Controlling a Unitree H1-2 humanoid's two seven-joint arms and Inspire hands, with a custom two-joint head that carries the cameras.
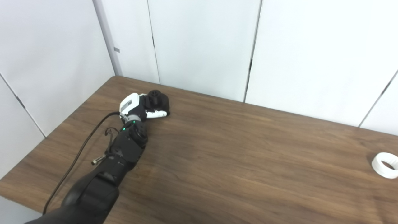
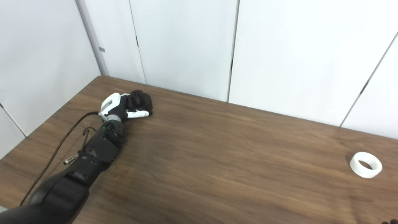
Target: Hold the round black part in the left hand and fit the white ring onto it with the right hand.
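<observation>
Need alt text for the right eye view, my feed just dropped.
The left hand is wrapped around the round black part at the far left of the wooden table. The white ring lies alone near the right edge, and the right hand is barely visible.

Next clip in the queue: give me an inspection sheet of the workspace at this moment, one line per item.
Surface: brown wood-grain table, bare across its middle.
Job's things: round black part at the far left of the table, inside the left hand's grasp; white ring lying flat near the right edge, untouched.
Clutter: nothing seen.
Hands: left hand wrapped around the black part, fingers curled on it, low at the table; right hand not clearly in view.
Cables: black cable running along the left forearm.
Surroundings: plain white wall panels behind the table.
</observation>
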